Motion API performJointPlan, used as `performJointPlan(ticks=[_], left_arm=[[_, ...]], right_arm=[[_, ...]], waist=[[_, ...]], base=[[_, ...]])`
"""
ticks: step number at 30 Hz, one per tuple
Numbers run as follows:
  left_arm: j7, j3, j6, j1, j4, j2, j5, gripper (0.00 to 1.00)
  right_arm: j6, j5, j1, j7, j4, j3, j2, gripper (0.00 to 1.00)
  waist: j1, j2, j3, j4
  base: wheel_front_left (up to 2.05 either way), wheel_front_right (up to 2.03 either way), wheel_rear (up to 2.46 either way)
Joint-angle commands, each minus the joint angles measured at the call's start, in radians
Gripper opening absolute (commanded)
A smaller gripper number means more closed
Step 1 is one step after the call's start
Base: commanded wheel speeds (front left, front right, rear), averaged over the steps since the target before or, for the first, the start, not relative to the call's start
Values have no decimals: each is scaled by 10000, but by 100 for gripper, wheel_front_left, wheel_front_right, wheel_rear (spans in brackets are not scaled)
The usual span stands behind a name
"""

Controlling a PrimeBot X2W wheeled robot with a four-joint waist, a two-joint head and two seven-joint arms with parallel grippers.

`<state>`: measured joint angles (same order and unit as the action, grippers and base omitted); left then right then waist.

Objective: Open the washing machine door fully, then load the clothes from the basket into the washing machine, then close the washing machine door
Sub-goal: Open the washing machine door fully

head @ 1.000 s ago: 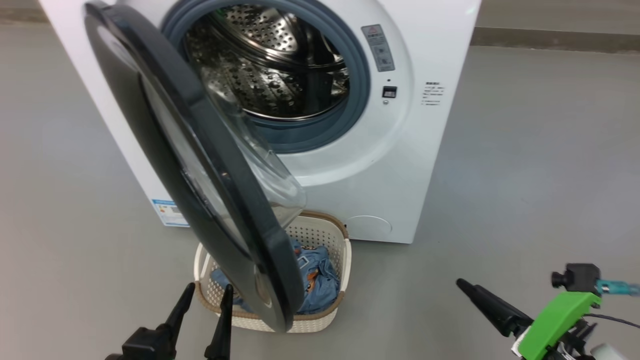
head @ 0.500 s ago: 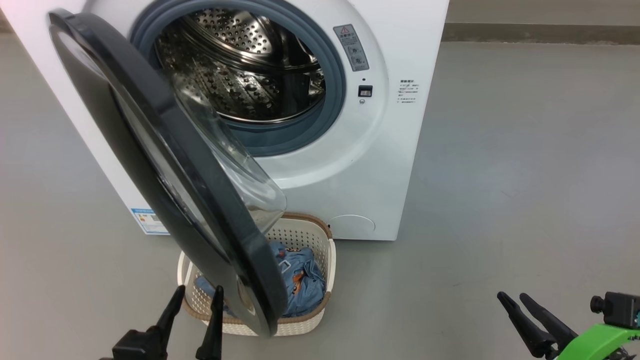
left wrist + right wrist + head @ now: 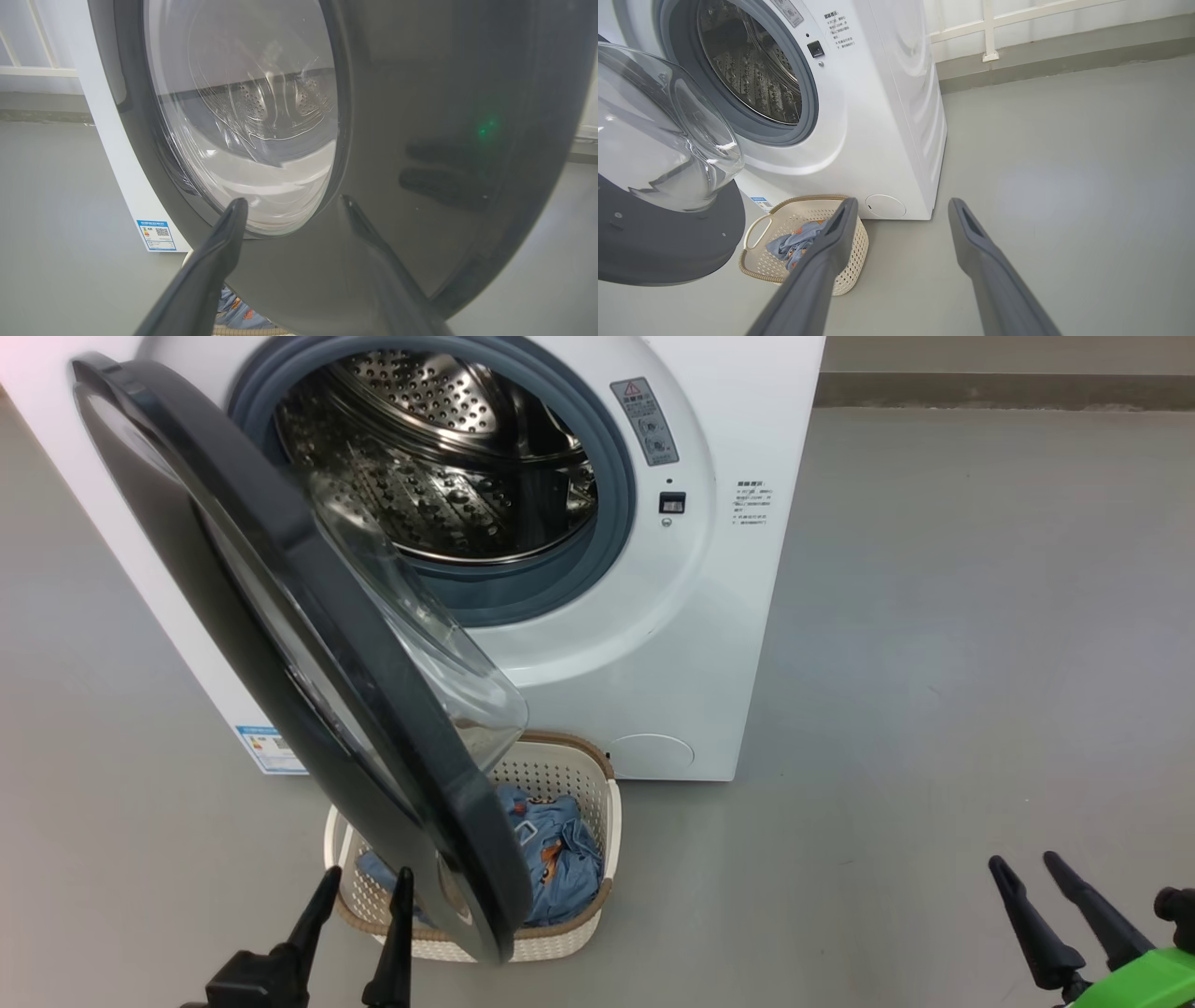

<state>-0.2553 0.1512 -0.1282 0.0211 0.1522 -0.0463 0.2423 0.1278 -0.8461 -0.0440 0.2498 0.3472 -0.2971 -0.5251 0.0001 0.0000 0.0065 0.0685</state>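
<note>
left tool (image 3: 367, 875): spread, empty; door (image 3: 280, 588) just ahead, part open
right tool (image 3: 1024, 861): spread, empty
door: stiff, glossy; I'd push its rim
clothes (image 3: 560, 845): in basket (image 3: 611, 821) behind door, left of my right tool; soft, light, pinch a fold

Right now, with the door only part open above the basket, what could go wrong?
The washing machine door overhangs the basket, so reaching for the clothes may strike its edge. The left gripper, open before the door's glossy face, could slip when pushing it wider.
</note>
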Motion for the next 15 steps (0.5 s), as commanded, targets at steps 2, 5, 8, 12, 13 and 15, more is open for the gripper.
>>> performJointPlan(ticks=[2,5,8,12,13,15], left_arm=[[-65,-349,-24,-157,-288,-76,-121,100],[-65,-390,-25,-153,-319,-73,-134,100],[-65,-412,-25,-146,-346,-70,-153,100],[-65,-439,-25,-120,-399,-65,-187,100],[-65,-447,-25,-109,-407,-64,-184,100],[-65,-482,-25,-76,-377,-60,-168,100]], right_arm=[[29,684,222,118,-370,378,-94,100],[29,1860,624,118,-733,1459,397,100],[29,2805,1025,119,-1075,2334,875,100],[29,3359,1542,119,-1321,2998,1410,100],[29,3430,1649,119,-1306,3026,1476,100],[29,3592,1798,119,-1274,3204,1619,100]], waist=[[-1,0,-3,29],[-1,0,-8,63],[-1,0,-24,109],[-1,0,-48,168],[-1,0,-50,180],[-1,0,-49,190]], base=[[0,0,0],[0,0,0],[0,0,0],[0,0,0],[0,0,0],[0,0,0]])
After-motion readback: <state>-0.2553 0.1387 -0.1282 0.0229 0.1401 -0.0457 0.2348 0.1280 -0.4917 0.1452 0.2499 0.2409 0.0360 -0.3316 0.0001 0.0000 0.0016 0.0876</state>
